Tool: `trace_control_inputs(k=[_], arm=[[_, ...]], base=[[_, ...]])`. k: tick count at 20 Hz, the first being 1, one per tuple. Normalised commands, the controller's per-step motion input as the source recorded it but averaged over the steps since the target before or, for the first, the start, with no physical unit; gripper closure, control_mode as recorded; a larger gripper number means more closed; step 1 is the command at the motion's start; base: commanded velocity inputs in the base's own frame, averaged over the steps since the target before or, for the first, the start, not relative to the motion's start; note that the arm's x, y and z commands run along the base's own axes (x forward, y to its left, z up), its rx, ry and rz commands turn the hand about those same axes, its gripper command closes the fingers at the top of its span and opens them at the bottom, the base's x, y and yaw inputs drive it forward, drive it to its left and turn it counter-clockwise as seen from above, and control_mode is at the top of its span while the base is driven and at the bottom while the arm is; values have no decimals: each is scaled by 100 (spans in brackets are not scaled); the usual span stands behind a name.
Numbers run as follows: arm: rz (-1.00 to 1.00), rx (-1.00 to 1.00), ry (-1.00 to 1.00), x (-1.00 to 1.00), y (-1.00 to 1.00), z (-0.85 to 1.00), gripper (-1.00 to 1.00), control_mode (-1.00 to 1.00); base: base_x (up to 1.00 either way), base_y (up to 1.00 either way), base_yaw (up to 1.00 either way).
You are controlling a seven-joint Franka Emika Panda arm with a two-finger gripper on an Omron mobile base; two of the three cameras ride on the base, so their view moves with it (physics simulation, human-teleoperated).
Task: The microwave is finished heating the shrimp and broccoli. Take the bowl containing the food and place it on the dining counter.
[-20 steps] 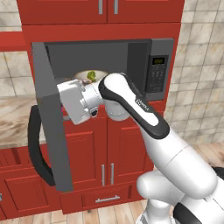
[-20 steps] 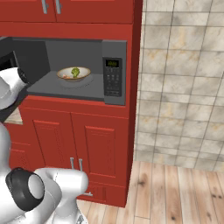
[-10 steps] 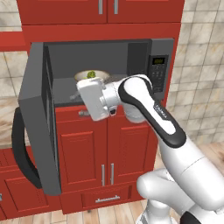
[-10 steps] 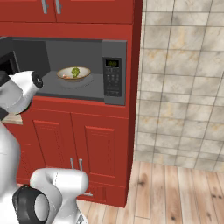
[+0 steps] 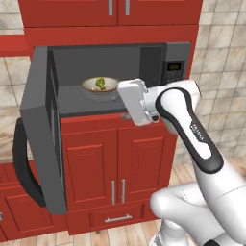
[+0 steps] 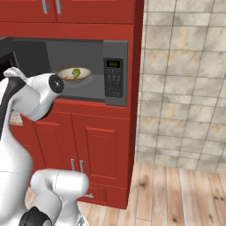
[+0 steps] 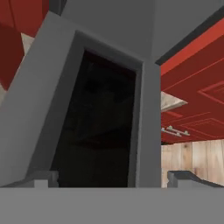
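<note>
The microwave (image 5: 174, 72) stands open, its door (image 5: 42, 129) swung out to the left. Inside sits the tan bowl (image 5: 100, 89), also visible from the right (image 6: 74, 75), holding the green broccoli (image 5: 101, 83). The shrimp lies beside the broccoli. My gripper (image 7: 113, 179) is open and empty, with both dark fingertips (image 7: 41, 178) apart at the bottom of the hand view. It faces the door's dark inner glass (image 7: 100, 122). The white hand (image 5: 136, 102) hangs in front of the microwave's lower right edge, right of the bowl and not touching it. The dining counter is out of view.
Red cabinet doors (image 5: 115, 158) fill the wall below the microwave and more red cabinets (image 5: 115, 9) sit above. The open door's curved black handle (image 5: 20, 163) juts out at the left. A tiled wall (image 6: 185, 88) and wood floor (image 6: 176, 194) lie to the right.
The microwave door has swung wider open to the left. My hand has moved right, from the door's edge to the front of the microwave's right half. The jaws stayed open.
</note>
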Motion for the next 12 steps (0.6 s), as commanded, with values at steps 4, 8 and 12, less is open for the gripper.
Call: trace_control_inputs(k=[4, 8, 12], arm=[[-19, -19, 0, 39, -100, 0, -100, -100], [-23, -16, 6, 45, -100, 0, -100, -100], [-25, -1, 14, 24, -59, -1, -100, -100]], base=[[0, 0, 0], [0, 0, 0], [0, 0, 0]])
